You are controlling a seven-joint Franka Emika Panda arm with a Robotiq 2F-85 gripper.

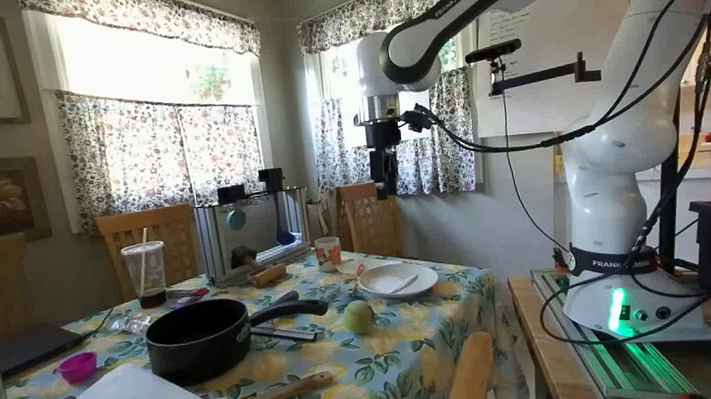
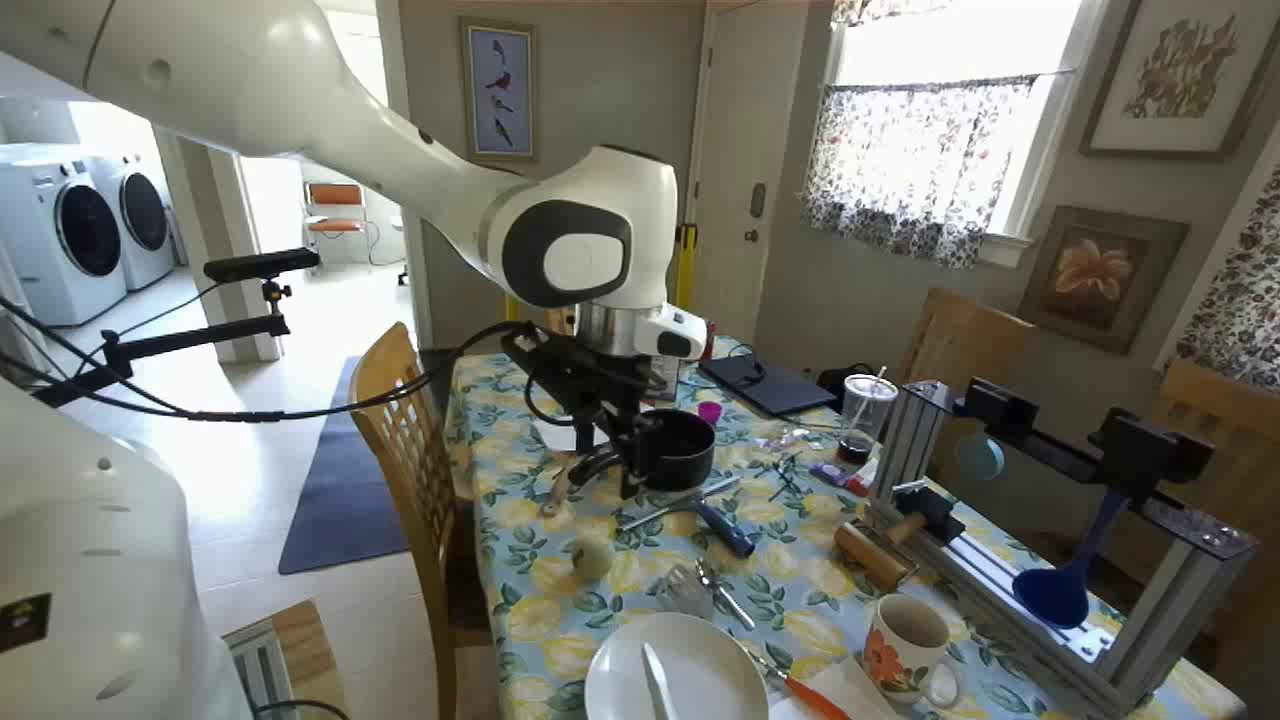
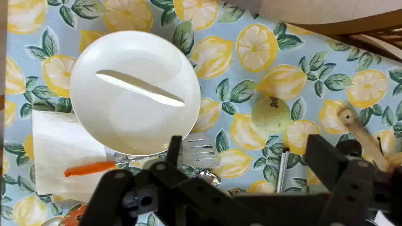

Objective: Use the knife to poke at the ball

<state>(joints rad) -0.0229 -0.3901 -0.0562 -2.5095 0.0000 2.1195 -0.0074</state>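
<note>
A white knife (image 3: 141,89) lies on a white plate (image 3: 132,131). In both exterior views the knife (image 1: 405,283) (image 2: 656,680) also shows lying on the plate (image 1: 371,284) (image 2: 715,670). A yellow-green ball (image 3: 270,115) with dark writing rests on the tablecloth beside the plate; both exterior views show the ball (image 1: 359,317) (image 2: 591,558) too. My gripper (image 3: 245,139) is open and empty, its fingers wide apart and pointing down. In the exterior views my gripper (image 1: 385,191) (image 2: 608,480) hangs well above the table, apart from knife and ball.
A black pot (image 1: 199,345) has its handle toward the ball. A metal spatula (image 3: 201,150) with an orange handle, a spoon (image 3: 209,177) and a metal bar (image 3: 282,171) lie near the plate. A mug (image 2: 905,645), a metal frame (image 2: 1180,590) and a chair (image 2: 420,480) stand around.
</note>
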